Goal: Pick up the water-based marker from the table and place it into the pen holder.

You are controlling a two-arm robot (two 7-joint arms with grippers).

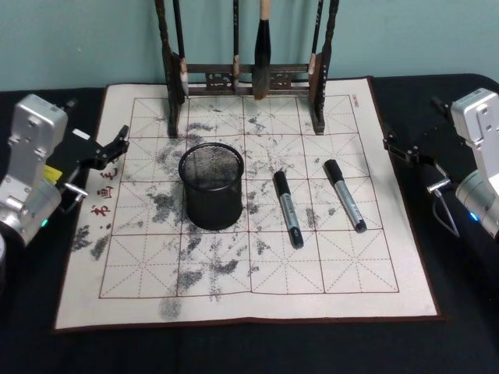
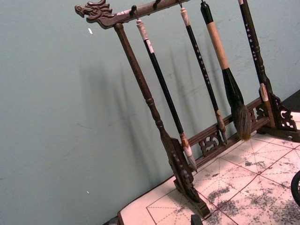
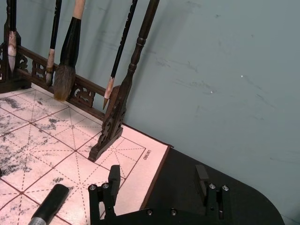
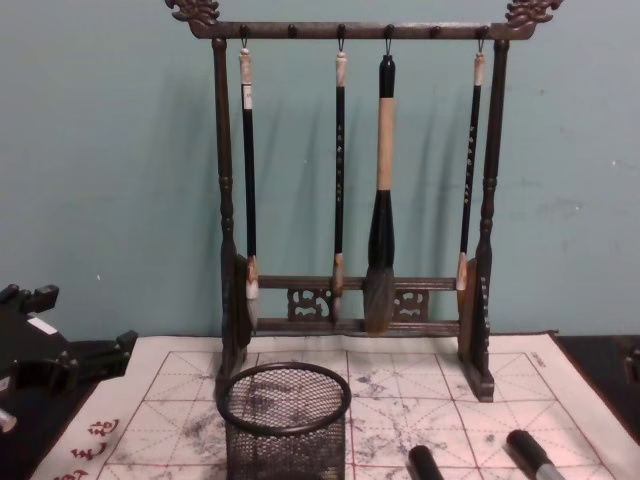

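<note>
Two markers with black caps and grey barrels lie on the ink-stained practice mat: one [image 1: 288, 209] just right of the pen holder, the other [image 1: 345, 195] farther right. I cannot tell which is the water-based marker. The pen holder [image 1: 210, 187], a black mesh cup, stands upright left of the mat's centre, also in the chest view [image 4: 285, 420]. My left gripper [image 1: 109, 148] hovers open at the mat's left edge. My right gripper [image 1: 401, 146] hovers open past the mat's right edge. The right gripper [image 3: 157, 176] has wide-spread fingers and a marker cap [image 3: 49, 206] nearby.
A tall dark wooden rack [image 1: 248, 78] with several hanging calligraphy brushes stands along the mat's far edge, before a teal wall. The mat [image 1: 351, 288] lies on a black table. The rack [image 4: 355, 200] rises behind the pen holder.
</note>
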